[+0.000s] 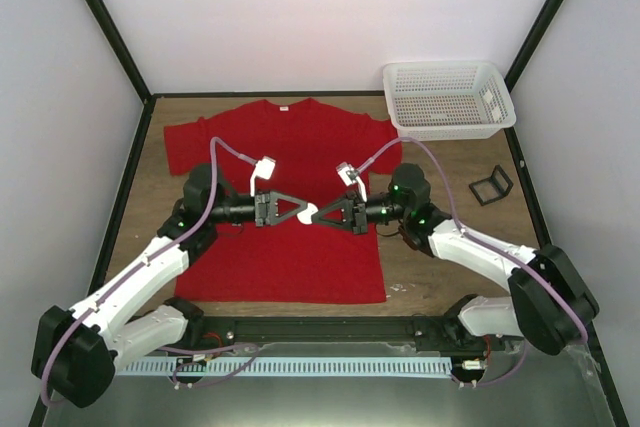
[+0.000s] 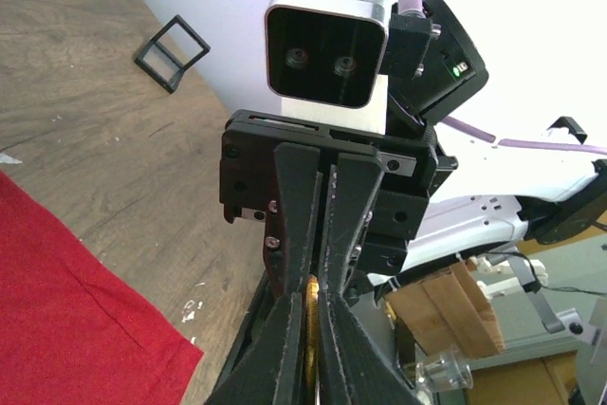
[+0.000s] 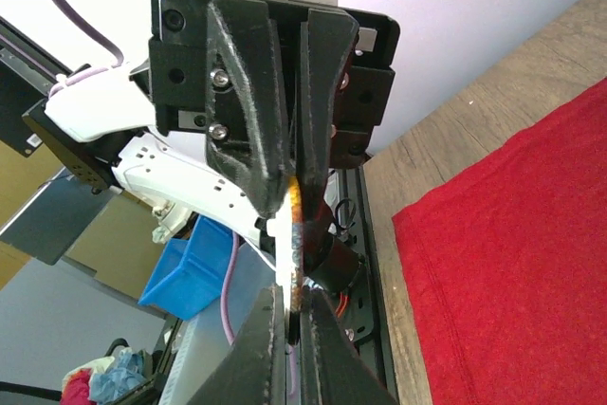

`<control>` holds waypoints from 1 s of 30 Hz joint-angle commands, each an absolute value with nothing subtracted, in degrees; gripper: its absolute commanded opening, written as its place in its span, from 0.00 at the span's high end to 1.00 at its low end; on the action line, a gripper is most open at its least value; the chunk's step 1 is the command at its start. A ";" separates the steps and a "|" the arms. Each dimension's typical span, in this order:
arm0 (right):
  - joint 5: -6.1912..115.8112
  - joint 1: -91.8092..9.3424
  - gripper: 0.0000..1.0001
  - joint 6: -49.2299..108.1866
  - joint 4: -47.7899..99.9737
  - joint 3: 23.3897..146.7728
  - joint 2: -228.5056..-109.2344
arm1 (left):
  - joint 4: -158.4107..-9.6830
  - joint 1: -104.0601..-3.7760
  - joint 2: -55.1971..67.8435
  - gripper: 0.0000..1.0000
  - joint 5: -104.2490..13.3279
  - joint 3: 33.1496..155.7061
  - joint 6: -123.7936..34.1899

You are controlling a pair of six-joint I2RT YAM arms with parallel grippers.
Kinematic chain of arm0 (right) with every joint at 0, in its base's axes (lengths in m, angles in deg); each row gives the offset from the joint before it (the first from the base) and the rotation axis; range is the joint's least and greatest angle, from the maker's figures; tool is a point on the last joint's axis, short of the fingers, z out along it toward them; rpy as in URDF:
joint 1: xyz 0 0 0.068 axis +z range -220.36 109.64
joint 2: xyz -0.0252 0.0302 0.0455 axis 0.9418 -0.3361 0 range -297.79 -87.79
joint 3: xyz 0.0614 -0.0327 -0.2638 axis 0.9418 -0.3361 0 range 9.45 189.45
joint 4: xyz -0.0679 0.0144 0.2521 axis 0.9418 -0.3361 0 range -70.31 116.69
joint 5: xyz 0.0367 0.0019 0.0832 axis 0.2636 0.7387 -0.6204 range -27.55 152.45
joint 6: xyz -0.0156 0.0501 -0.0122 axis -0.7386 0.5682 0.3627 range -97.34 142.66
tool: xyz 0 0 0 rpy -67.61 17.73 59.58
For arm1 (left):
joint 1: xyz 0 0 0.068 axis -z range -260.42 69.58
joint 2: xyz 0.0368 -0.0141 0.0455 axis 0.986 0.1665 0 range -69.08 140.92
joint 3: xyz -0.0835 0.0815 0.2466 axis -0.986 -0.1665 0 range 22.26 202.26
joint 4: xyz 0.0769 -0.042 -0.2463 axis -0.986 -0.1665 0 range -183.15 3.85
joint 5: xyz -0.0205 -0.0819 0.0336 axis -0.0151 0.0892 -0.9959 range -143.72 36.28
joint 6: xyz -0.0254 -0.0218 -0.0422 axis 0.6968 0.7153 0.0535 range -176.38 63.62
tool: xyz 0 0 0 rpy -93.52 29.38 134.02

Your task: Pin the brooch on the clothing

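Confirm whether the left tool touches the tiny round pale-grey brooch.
Touching. The right wrist view shows the brooch edge-on, clamped between the left tool's closed fingers.

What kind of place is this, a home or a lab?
Probably a robotics lab booth: white panel walls in a black frame enclose a wooden table, with two robot arms bolted at its near edge.

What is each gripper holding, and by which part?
Both the left gripper and the right gripper pinch the brooch across its flat faces, from opposite edges, above the clothing.
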State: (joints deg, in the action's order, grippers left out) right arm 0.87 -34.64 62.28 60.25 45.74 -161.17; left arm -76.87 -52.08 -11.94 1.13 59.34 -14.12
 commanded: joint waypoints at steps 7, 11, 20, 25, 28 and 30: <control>6.72 -35.03 0.99 68.67 67.45 42.60 -155.77 | -74.81 -52.38 -18.38 0.44 -9.24 56.19 -8.65; 10.02 -35.03 0.99 74.09 72.20 40.61 -153.89 | -69.53 -52.23 -20.73 0.34 -10.75 52.63 -5.77; 12.58 -35.03 0.99 80.96 80.03 40.07 -154.40 | -62.14 -45.32 -17.26 0.51 -15.49 53.48 -4.65; 13.15 -35.08 0.99 81.90 81.10 39.69 -153.96 | -60.12 -45.12 -16.44 0.63 -15.49 53.61 -4.17; 13.31 -35.04 0.99 81.74 81.18 39.81 -154.02 | -59.15 -45.08 -16.19 0.66 -15.39 53.48 -3.78; 13.42 -35.04 0.99 81.64 81.05 39.98 -154.26 | -57.99 -44.99 -15.94 0.66 -15.04 53.43 -3.36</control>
